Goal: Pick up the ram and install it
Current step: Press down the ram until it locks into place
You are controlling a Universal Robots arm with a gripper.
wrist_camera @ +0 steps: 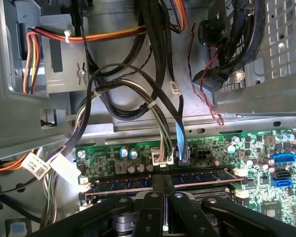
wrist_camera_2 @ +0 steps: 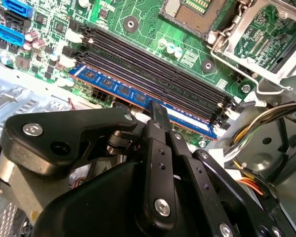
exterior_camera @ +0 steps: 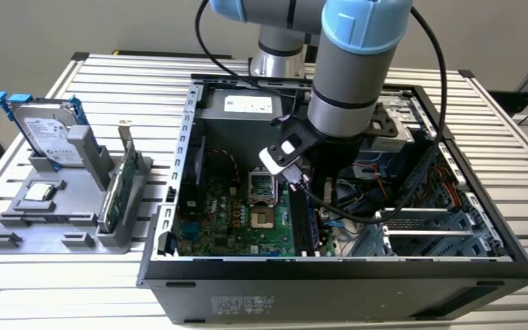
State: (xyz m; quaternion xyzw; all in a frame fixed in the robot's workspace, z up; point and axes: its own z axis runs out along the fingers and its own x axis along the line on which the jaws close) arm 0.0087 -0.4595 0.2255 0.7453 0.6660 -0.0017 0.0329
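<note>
Inside an open computer case [exterior_camera: 183, 144] lying on a slatted counter [exterior_camera: 511, 137], the arm's gripper [wrist_camera_2: 157, 111] reaches down to the motherboard [exterior_camera: 236, 220], its jaws drawn narrow on the top edge of the ram [wrist_camera_2: 113, 88]. In the second wrist view the stick stands on edge in the outermost of the memory slots [wrist_camera_2: 153, 64], the one at the board's edge, blue board and pale label showing to either side of the fingertips [wrist_camera_2: 158, 114]; whether it is fully seated cannot be told.

The risk, as judged here, is a stick that sits askew. Uneven pressure would drive one end down and leave the other proud, and a skewed push could bend the board or stress the slot. In the first wrist view a white latch [wrist_camera: 239, 171] stands at one end of the ram; if a latch is not properly set, the stick could bind.

Room is tight. Bundled cables [wrist_camera: 160, 123] and a blue cable [wrist_camera: 180, 138] plug in just beside the slot, close enough to snag the linkage. The neighbouring slots are empty, giving some clearance on that side, while the case's metal drive cage [wrist_camera: 266, 54] hems in the arm's cabled side. A hard drive [exterior_camera: 49, 130] and a green card [exterior_camera: 122, 185] wait in a grey holder [exterior_camera: 53, 220] well apart, on the exterior view's left.
</note>
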